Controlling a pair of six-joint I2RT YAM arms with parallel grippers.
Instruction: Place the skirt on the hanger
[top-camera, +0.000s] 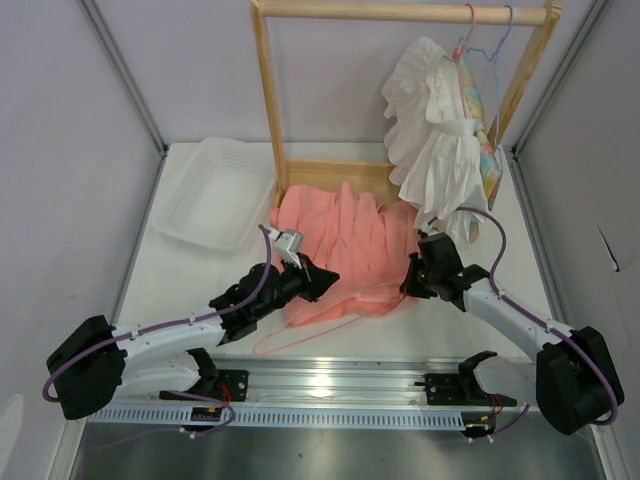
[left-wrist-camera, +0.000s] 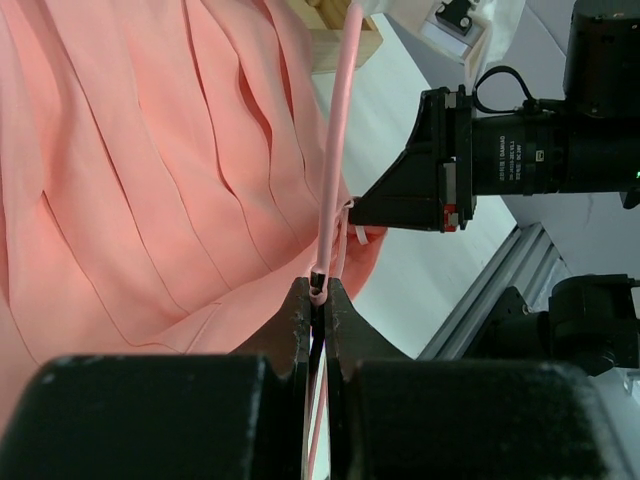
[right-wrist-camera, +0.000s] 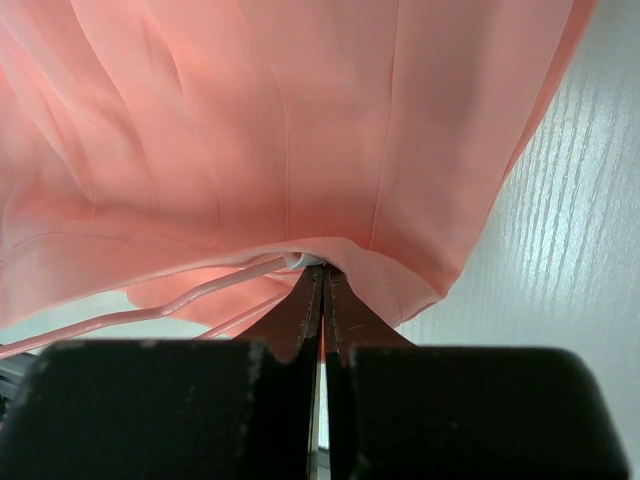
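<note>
- The skirt (top-camera: 350, 240), salmon-pink and pleated, lies spread on the white tabletop (top-camera: 180, 280) in front of the wooden rack (top-camera: 268, 100). Its far edge touches the rack's base.
- The hanger (top-camera: 300, 340), a thin pink wire, is held up by the left gripper, with only its right end in the skirt's near hem. One loop of it shows above the tabletop near the arm bases.
- Left gripper (top-camera: 325, 277) is above the middle of the skirt's near part. In the left wrist view its jaws are clenched on the hanger wire (left-wrist-camera: 340, 150), which runs up across the cloth.
- Right gripper (top-camera: 408, 283) is at the skirt's near-right edge. Its jaws are pressed together on the hanger wire (right-wrist-camera: 200, 295) at the hem, with cloth draped over the tips.
- A white ruffled garment (top-camera: 430, 130) and a pastel patterned garment (top-camera: 478, 105) hang at the rack's right end.
- A clear plastic bin (top-camera: 215, 190) sits to the left of the rack.
</note>
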